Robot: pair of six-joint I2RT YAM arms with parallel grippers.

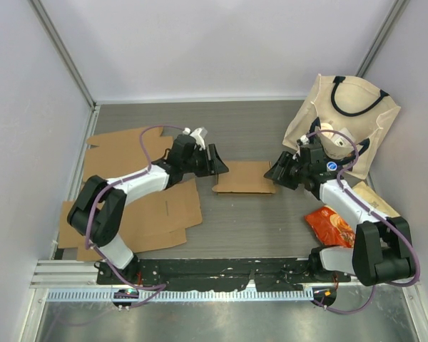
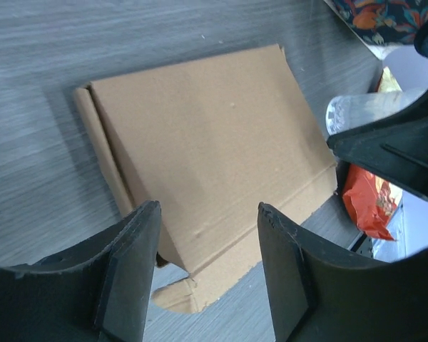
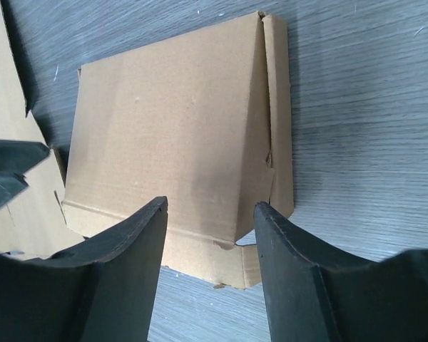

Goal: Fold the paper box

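From above: the paper box (image 1: 245, 177) lies mid-table (image 1: 257, 228), a small brown piece partly folded, with one arm at each end of it. The left gripper (image 1: 215, 162) is at the box's left end and the right gripper (image 1: 277, 172) at its right end; from this height I cannot tell whether either one touches the cardboard. Flat cardboard sheets (image 1: 153, 210) lie spread under and behind the left arm. A cream tote bag (image 1: 349, 107) with dark handles sits in the far right corner, and an orange snack packet (image 1: 332, 224) lies beside the right arm. From the left wrist: the jaws are spread wide, pinching nothing, and the near edge of the box shows in the gap between the two fingers. The top panel of the box slopes up, with a narrow flap along its left side. A finger of the other gripper reaches in at the right, at the box's far end. From the right wrist: the jaws are likewise spread apart, gripping nothing, with the near corner of the box showing between them. A narrow side flap runs along the right edge of the box, and a lower panel juts out under its near edge
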